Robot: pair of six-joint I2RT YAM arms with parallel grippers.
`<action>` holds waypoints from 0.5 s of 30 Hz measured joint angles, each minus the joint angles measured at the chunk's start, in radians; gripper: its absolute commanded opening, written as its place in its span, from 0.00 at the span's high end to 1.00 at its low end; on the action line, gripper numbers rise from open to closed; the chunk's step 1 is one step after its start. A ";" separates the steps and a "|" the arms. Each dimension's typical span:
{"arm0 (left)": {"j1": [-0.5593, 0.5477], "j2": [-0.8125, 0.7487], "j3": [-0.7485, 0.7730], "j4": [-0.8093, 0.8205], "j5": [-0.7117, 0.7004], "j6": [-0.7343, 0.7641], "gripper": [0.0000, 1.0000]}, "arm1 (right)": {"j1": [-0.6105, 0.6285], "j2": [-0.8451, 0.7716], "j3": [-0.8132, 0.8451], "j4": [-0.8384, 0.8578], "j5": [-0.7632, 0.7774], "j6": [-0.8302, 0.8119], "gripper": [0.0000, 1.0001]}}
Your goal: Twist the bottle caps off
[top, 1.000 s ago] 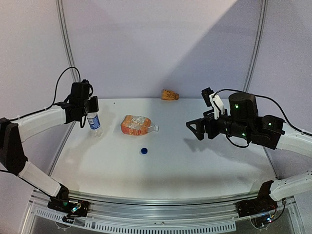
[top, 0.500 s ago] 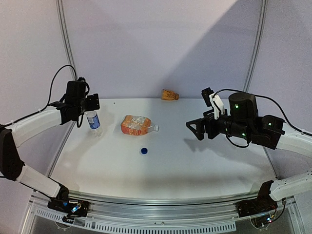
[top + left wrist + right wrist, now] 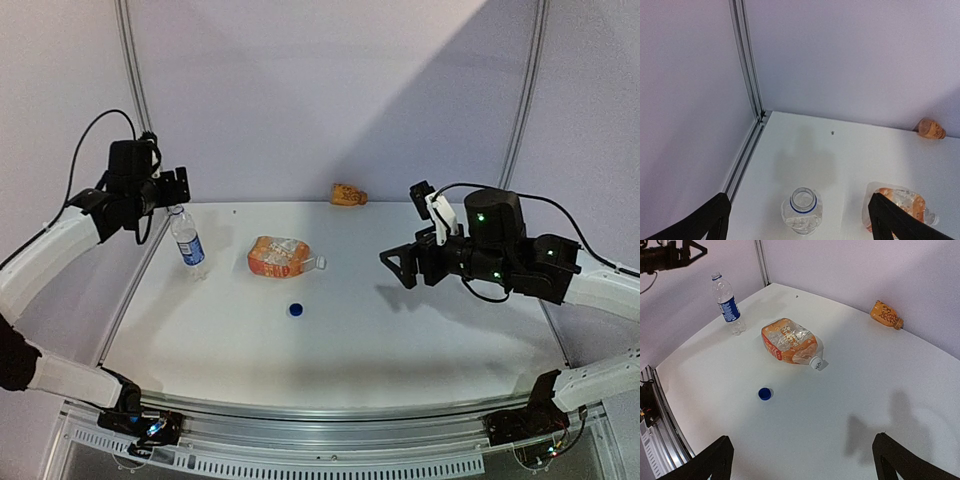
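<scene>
Jaws apart and holding nothing, my left gripper [image 3: 172, 187] hangs just above the water bottle [image 3: 187, 243], which stands upright at the far left of the table [image 3: 400, 340] with its mouth open. Its blue cap [image 3: 296, 310] lies on the table, nearer the middle and well apart from both of my grippers. Between the two lies the orange bottle [image 3: 278, 256] on its flat side, its white cap [image 3: 320, 263] screwed on and pointing toward my right gripper [image 3: 393, 268]. That gripper hovers over the right half with its fingers spread wide, well apart from everything. The table is plain white, the walls [image 3: 320, 100] pale lilac, with a metal post [image 3: 135, 90] in the far left corner. A small orange bottle [image 3: 348, 195] lies on its side against the back wall. My left wrist view looks slantwise down at the open neck of the water bottle [image 3: 802, 210], showing a blue ring around it and a rail [image 3: 742, 160] along the table's left edge; the blue cap is outside that view. My right wrist view takes in both bottles and the blue cap [image 3: 764, 393].
</scene>
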 measured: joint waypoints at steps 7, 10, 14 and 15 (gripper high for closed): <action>0.000 -0.071 0.201 -0.127 0.079 0.031 0.01 | 0.000 0.029 0.037 -0.009 -0.001 0.000 0.01; -0.006 -0.072 0.286 -0.173 0.142 0.037 0.01 | 0.000 0.047 0.051 -0.007 -0.002 0.001 0.01; -0.021 -0.053 0.370 -0.213 0.278 0.016 0.03 | 0.000 0.064 0.056 -0.007 -0.003 0.005 0.01; -0.025 -0.044 0.379 -0.216 0.306 0.003 0.05 | 0.000 0.067 0.056 -0.007 -0.003 0.009 0.01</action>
